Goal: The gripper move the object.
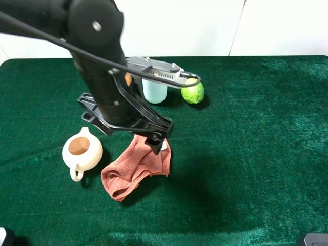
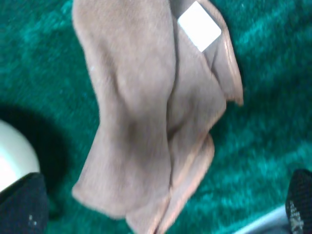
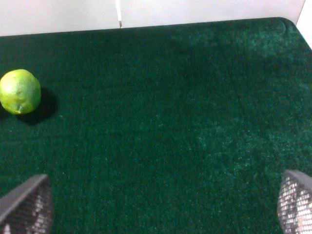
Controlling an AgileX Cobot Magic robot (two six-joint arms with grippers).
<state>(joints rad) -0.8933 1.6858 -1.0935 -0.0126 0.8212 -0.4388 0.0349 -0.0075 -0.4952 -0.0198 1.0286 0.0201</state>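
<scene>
A pinkish-brown cloth (image 1: 136,166) lies crumpled on the green table, with a white tag near its upper edge. In the left wrist view the cloth (image 2: 141,122) takes up the middle of the frame, tag (image 2: 199,25) showing. My left gripper (image 1: 156,141) hangs just above the cloth's upper right edge. Its fingertips (image 2: 22,204) stand wide apart on either side of the cloth, open and holding nothing. My right gripper (image 3: 156,207) is open and empty over bare table, with only a corner of that arm (image 1: 313,239) showing at the bottom right of the high view.
A cream pot with a handle (image 1: 82,150) stands just left of the cloth and shows in the left wrist view (image 2: 12,156). A pale blue cup (image 1: 154,91) and a green lime (image 1: 192,93) stand behind the arm; the lime (image 3: 19,91) also shows in the right wrist view.
</scene>
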